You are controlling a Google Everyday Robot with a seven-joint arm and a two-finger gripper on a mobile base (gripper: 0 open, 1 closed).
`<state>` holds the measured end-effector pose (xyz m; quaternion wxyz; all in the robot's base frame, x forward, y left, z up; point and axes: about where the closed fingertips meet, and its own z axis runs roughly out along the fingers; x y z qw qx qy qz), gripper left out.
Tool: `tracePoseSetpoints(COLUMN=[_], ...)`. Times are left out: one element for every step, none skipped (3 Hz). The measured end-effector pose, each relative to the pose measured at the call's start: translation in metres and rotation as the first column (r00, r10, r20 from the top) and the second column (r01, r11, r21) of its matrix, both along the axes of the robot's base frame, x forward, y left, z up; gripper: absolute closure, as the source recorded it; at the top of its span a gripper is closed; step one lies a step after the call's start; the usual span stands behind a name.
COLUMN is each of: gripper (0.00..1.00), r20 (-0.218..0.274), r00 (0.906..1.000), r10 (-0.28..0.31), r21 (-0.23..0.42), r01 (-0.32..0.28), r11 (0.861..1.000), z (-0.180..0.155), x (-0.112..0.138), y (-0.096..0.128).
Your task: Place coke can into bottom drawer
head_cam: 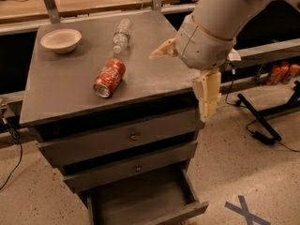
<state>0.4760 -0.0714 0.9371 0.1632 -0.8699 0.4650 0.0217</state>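
The coke can (109, 77) lies on its side on top of the grey cabinet (61, 88), left of centre, its silver end facing the front. The bottom drawer (138, 203) is pulled out and looks empty inside. My gripper (180, 86) hangs over the cabinet's right edge, to the right of the can and apart from it. It is open and empty: one cream finger (161, 50) points left over the top, the other (207, 95) points down beside the cabinet.
A clear water bottle (121, 35) lies at the back of the cabinet top and a pale bowl (61, 40) sits at its back left. The two upper drawers (133, 136) are shut. Cables (260, 135) and a blue tape cross (246, 210) are on the floor at right.
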Motion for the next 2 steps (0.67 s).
tracePoseSetpoints(gripper=[0.0,0.0], r20=[-0.039,-0.024], r00=[0.9617,0.8568], r10=[0.271,0.515], r21=[0.024,0.005], r01=[-0.271,-0.515], r11=[0.962,0.857], z=[-0.033,-0.064], x=[0.004,0.01], y=[0.044,0.095])
